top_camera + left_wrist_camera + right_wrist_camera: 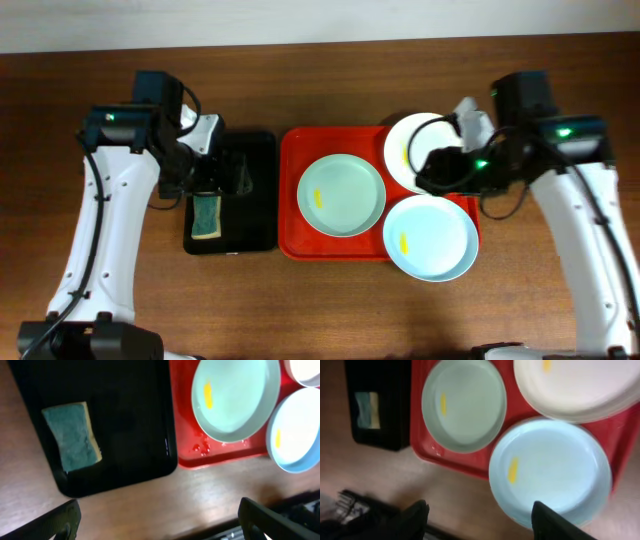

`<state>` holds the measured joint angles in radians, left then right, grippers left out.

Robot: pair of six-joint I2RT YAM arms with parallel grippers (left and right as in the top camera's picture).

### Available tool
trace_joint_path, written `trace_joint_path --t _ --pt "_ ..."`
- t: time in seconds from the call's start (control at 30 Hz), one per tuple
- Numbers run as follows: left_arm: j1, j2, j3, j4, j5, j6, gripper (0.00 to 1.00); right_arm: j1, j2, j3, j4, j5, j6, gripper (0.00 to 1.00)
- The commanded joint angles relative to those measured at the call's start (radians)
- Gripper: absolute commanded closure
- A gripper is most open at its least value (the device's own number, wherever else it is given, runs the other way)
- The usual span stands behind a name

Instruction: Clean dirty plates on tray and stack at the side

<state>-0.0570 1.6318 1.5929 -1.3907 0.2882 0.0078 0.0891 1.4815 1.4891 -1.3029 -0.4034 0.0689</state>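
Note:
The red tray (290, 215) lies at mid-table. On it are a pale green plate (341, 195) on the left, a white plate (408, 140) at the back right and a pale blue plate (430, 238) overhanging the front right rim. Each has a small yellow smear. My right gripper (432, 170) is open and empty, held above the near edge of the white plate. My left gripper (228, 178) is open and empty above the black tray. The right wrist view shows the green plate (465, 405), the white plate (580, 385), the blue plate (550, 470) and my open fingers (480, 520).
A smaller black tray (258, 200) lies left of the red tray and holds a green-and-yellow sponge (206, 216). The left wrist view shows the sponge (72, 435), the black tray (130, 420), the red tray (182, 420) and my open fingers (160, 522). Bare wooden table lies around both trays.

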Motion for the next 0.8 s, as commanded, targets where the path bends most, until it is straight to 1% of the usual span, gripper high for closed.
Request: trace_joint_path --t 0.0,0.1,0.13,0.23,0.3,0.37,0.47,0.53,0.6,0.63,0.7,0.77 --pt "-0.002 -0.005 -0.082 0.046 0.004 0.016 0.01 0.074 -0.002 -0.138 0.136 -0.003 0.055 0.33" --pt "-0.002 -0.005 -0.108 0.077 0.003 0.016 0.01 0.114 -0.002 -0.239 0.293 0.030 0.115 0.33" --pt "-0.002 -0.005 -0.121 0.090 -0.005 0.016 0.01 0.138 -0.002 -0.309 0.396 0.085 0.179 0.34" --pt "-0.002 -0.005 -0.124 0.092 -0.045 0.015 0.01 0.162 -0.002 -0.390 0.511 0.165 0.247 0.34" --pt "-0.002 -0.005 -0.124 0.095 -0.074 0.015 0.01 0.167 -0.002 -0.432 0.578 0.229 0.286 0.35" --pt "-0.002 -0.005 -0.124 0.100 -0.079 0.013 0.01 0.167 -0.002 -0.461 0.631 0.262 0.288 0.36" --pt "-0.002 -0.005 -0.126 0.101 -0.103 -0.040 0.01 0.167 0.008 -0.497 0.692 0.274 0.289 0.37" --pt "-0.002 -0.005 -0.128 0.104 -0.146 -0.073 0.01 0.167 0.019 -0.510 0.700 0.275 0.301 0.38" --pt "-0.002 -0.005 -0.131 0.104 -0.193 -0.106 0.01 0.168 0.048 -0.518 0.702 0.273 0.339 0.44" --pt "-0.002 -0.005 -0.132 0.104 -0.203 -0.109 0.01 0.172 0.066 -0.519 0.710 0.269 0.357 0.51" --pt "-0.002 -0.005 -0.133 0.104 -0.207 -0.109 0.01 0.187 0.107 -0.519 0.743 0.266 0.359 0.62" --pt "-0.001 -0.005 -0.133 0.105 -0.207 -0.109 0.01 0.206 0.148 -0.519 0.776 0.266 0.359 0.68"
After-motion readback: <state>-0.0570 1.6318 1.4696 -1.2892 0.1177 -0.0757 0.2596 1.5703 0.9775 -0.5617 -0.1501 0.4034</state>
